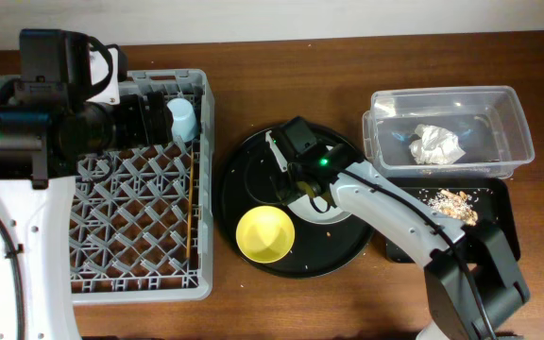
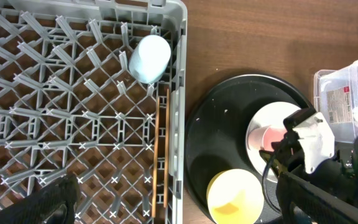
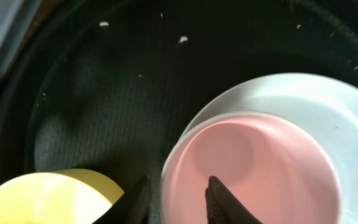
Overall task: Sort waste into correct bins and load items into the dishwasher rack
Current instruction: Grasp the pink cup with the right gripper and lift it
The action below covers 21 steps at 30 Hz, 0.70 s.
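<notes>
My right gripper (image 3: 179, 199) is closing and straddles the near rim of the pink cup (image 3: 253, 168), one finger inside and one outside. The cup stands on the pale plate (image 3: 309, 106). The yellow bowl (image 3: 48, 199) sits beside it. The blue cup (image 2: 150, 58) lies in the grey dishwasher rack (image 2: 178, 74), with the chopsticks (image 2: 161, 155) along its right wall. My left gripper (image 1: 154, 118) is open and empty above the rack near the blue cup. The tissue (image 1: 437, 144) lies in the clear tub (image 1: 442, 94). Food scraps (image 1: 451, 200) lie in the black tray (image 1: 499, 198). I cannot make out the spoon.
The plate, pink cup and yellow bowl (image 1: 265, 234) rest on a large round black tray (image 1: 244, 179) between the rack (image 1: 206, 189) and the bins. A few crumbs lie on that tray. Bare wooden table surrounds everything.
</notes>
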Tool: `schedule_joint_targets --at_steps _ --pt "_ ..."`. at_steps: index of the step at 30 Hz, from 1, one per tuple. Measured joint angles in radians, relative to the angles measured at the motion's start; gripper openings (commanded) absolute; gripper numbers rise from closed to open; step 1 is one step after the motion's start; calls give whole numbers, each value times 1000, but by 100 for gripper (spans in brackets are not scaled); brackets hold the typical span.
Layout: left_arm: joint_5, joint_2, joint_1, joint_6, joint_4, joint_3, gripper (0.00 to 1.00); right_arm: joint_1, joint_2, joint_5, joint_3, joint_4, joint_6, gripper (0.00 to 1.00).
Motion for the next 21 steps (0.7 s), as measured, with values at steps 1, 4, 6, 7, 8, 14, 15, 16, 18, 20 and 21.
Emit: schedule_joint_targets --at_steps 1,4,6,7,8,14,15,16,18,20,21 --pt "0 0 0 0 0 0 99 0 10 0 -1 0 0 17" --pt "0 0 0 0 1 0 99 0 14 8 -2 -57 -3 4" --pt "0 0 0 0 0 0 99 -1 9 14 8 -84 -4 4" --pt "0 0 0 0 0 0 99 -1 -1 7 27 -109 -3 4" --pt "0 0 0 0 0 0 99 -1 -17 -5 63 -150 -2 4" --pt "0 0 0 0 0 0 99 -161 -491 -393 323 -327 -15 4" --pt "0 0 0 0 0 0 99 -240 -502 -588 323 -340 -46 4" --pt "8 0 0 -5 15 0 99 -286 -492 -726 323 -348 -76 4" --pt "188 0 4 4 66 0 100 -350 -451 -999 323 -363 -168 4" --pt "617 0 5 178 79 0 99 -351 -421 -1179 323 -356 -247 4" --pt "803 0 3 242 78 0 99 -351 -408 -1271 322 -307 -275 4"
